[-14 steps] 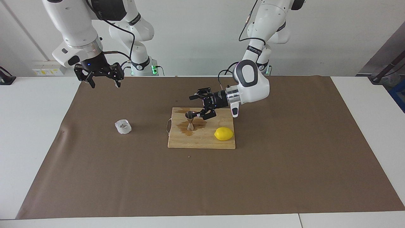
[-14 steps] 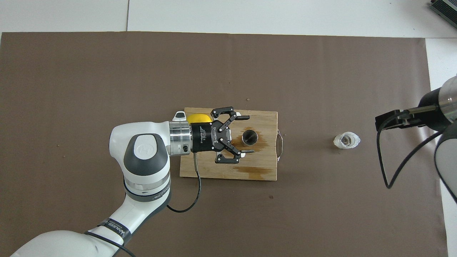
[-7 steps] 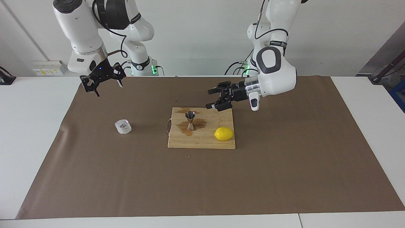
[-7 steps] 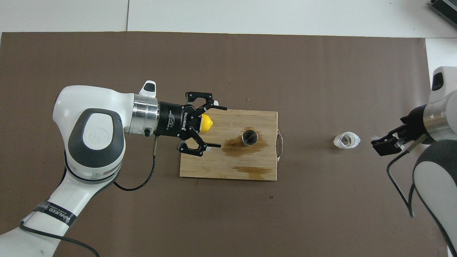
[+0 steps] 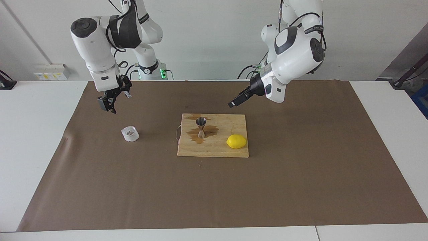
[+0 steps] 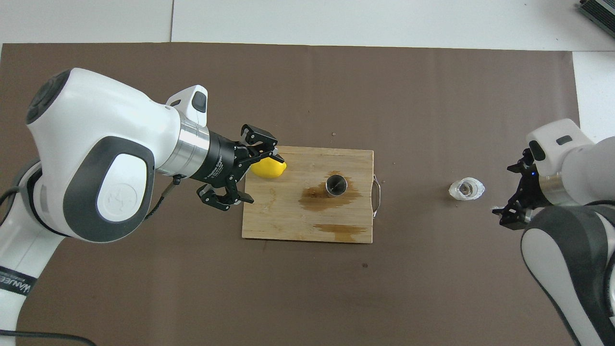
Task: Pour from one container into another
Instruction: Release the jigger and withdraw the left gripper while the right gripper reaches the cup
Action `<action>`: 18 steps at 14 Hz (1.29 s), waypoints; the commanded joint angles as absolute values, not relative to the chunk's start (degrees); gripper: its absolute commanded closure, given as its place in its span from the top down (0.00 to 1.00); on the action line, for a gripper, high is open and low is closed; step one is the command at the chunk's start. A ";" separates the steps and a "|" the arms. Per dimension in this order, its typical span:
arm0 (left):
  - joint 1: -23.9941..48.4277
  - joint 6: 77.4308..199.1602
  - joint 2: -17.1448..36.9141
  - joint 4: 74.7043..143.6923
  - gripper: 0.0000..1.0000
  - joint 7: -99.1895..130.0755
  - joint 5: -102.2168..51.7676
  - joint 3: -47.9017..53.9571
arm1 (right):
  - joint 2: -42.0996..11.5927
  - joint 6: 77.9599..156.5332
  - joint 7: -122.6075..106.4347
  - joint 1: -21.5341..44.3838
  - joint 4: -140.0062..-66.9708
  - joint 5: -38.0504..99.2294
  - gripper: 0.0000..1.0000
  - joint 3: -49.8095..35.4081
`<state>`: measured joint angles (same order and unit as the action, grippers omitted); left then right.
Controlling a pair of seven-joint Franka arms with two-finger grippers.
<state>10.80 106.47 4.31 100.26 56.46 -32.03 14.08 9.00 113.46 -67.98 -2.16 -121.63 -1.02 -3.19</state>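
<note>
The crinkled cup looked thin, light and soft-walled — a thing that would buckle under a hard squeeze, so I judged it best taken gently across its sides, low enough not to crush the rim. It stood upright on the brown mat, toward the right arm's end of the table and well apart from the cutting board. The steel jigger seemed stiff and smooth, narrow at the waist and likely easy to tip; it stood upright on the board in a brown puddle, with a lemon on the same board toward the left arm's end.

The left gripper hung raised over the mat beside the board's edge at the left arm's end, forearm angled down toward the board, fingers spread apart and empty. The right gripper hung in the air over the mat near the cup, pointing downward and holding nothing — its fingers were parted wide.
</note>
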 commanded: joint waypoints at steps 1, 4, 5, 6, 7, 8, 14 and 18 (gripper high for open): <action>12.04 103.28 1.06 99.76 1.00 56.34 -22.89 13.62 | 6.78 118.65 -78.28 -5.09 -126.12 1.75 1.00 -3.52; 11.95 97.93 -0.44 97.48 1.00 47.85 -12.61 13.45 | 1.86 123.47 -90.40 -7.29 -126.56 5.96 1.00 -3.52; 11.43 95.82 -0.44 96.08 1.00 43.90 -9.09 13.19 | 1.06 123.83 -91.92 -7.64 -126.91 6.24 1.00 -3.52; 11.08 94.41 -0.44 95.37 1.00 39.68 -6.79 12.75 | 0.45 124.36 -92.54 -7.73 -127.18 6.24 1.00 -3.52; 9.77 93.70 -0.44 94.67 1.00 35.29 -5.03 12.40 | -0.17 125.76 -93.77 -7.73 -127.61 6.24 1.00 -3.52; 7.75 93.00 -0.53 94.05 1.00 31.42 -4.23 12.22 | -1.48 127.60 -95.26 -7.82 -127.62 6.33 1.00 -3.60; -2.45 84.21 -1.32 87.56 1.00 23.82 -2.12 12.04 | -6.59 133.59 -107.23 -8.53 -128.05 16.52 1.00 -3.52; -4.66 86.13 -1.75 87.62 1.00 23.03 -1.49 11.95 | -7.12 133.86 -107.67 -8.70 -128.93 16.70 1.00 -3.52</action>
<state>-3.76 86.11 -1.15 86.87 24.08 -2.59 11.35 -7.38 132.98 -105.39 -7.86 -127.73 14.88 -3.07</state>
